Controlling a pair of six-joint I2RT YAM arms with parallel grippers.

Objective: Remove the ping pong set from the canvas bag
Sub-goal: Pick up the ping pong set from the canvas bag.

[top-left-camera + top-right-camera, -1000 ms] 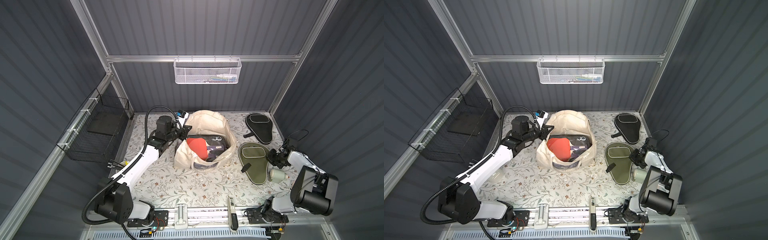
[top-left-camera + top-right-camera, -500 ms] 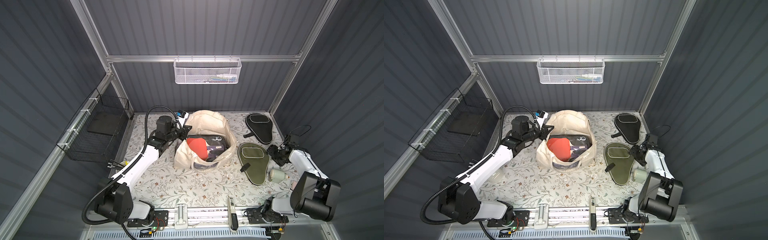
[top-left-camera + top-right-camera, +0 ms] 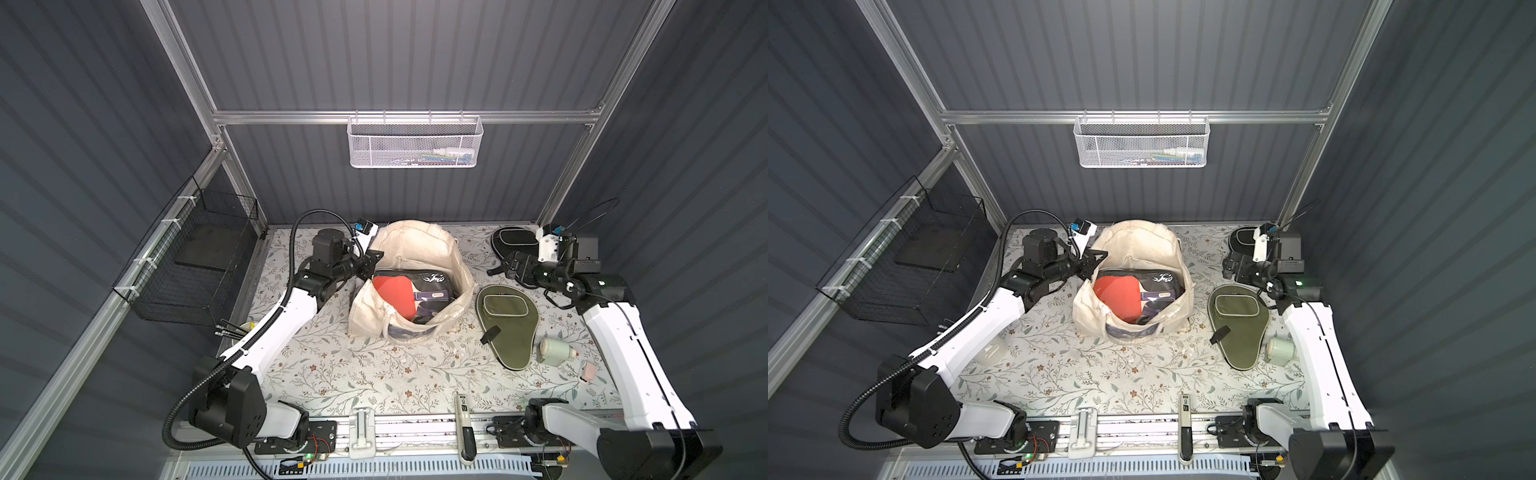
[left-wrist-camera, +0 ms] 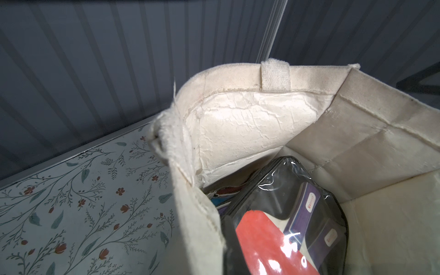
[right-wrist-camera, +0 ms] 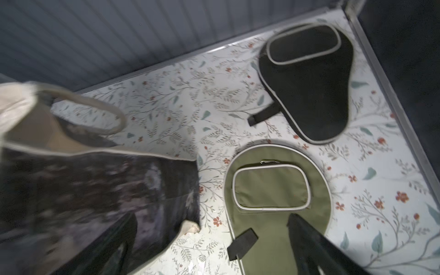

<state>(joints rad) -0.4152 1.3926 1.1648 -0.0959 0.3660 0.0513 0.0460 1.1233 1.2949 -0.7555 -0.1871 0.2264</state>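
The right gripper (image 5: 212,217) is hovering with jaws spread wide and empty, close by the olive case (image 5: 273,188), with the black case (image 5: 307,90) lying beyond it. Farther off, the left gripper (image 3: 372,260) is clamping the rim of the canvas bag (image 3: 415,245), propping its mouth. Inside, a clear pack (image 3: 409,286) of red paddles is waiting. I judge the right arm is between picks and needs to reach in next.

Hidden, smeared or too far off to read

The canvas bag (image 5: 95,190) smears into blur in the right wrist view, and its walls hide all but the upper face of the pack (image 3: 392,291) inside. The right arm (image 3: 548,276) covers part of the black case (image 3: 513,239), at 2 o'clock from the bag. The contents of the white mesh basket (image 3: 415,143), at 12 o'clock, are too small to tell.
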